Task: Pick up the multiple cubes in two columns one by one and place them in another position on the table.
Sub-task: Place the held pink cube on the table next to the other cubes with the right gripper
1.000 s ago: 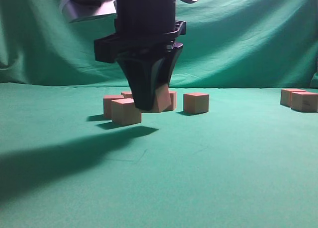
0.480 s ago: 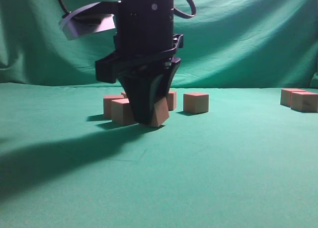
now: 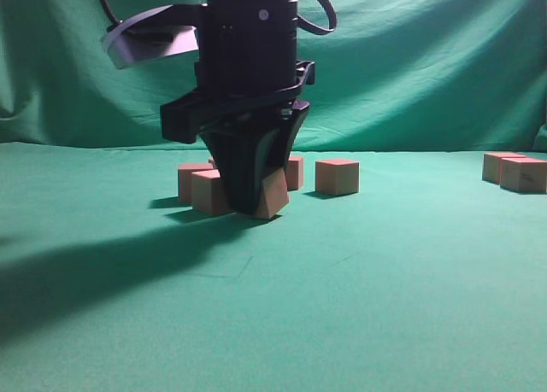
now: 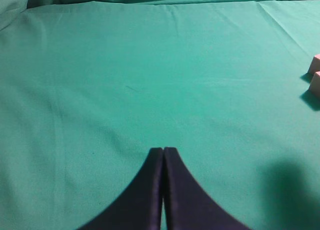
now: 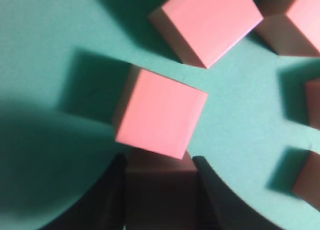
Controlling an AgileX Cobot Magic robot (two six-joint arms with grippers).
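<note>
jaws of your right gripper (image 3: 254,202) clamp a tilted pink-topped wooden cube (image 3: 272,196); releasing could knock its neighbour cube (image 3: 209,192).

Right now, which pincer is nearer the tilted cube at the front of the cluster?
Right. The right pincer is clamped on that tilted cube. The left pincer is shut over bare table, with no such cube beneath it.

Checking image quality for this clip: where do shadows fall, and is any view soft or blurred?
Exterior view: the right gripper throws a long dark shadow leftward across the table; the cubes look slightly soft. Right wrist view: close cubes are blurred at the edges, with dark shadows to their left. Left wrist view: even light, with a faint shadow at lower right.
</note>
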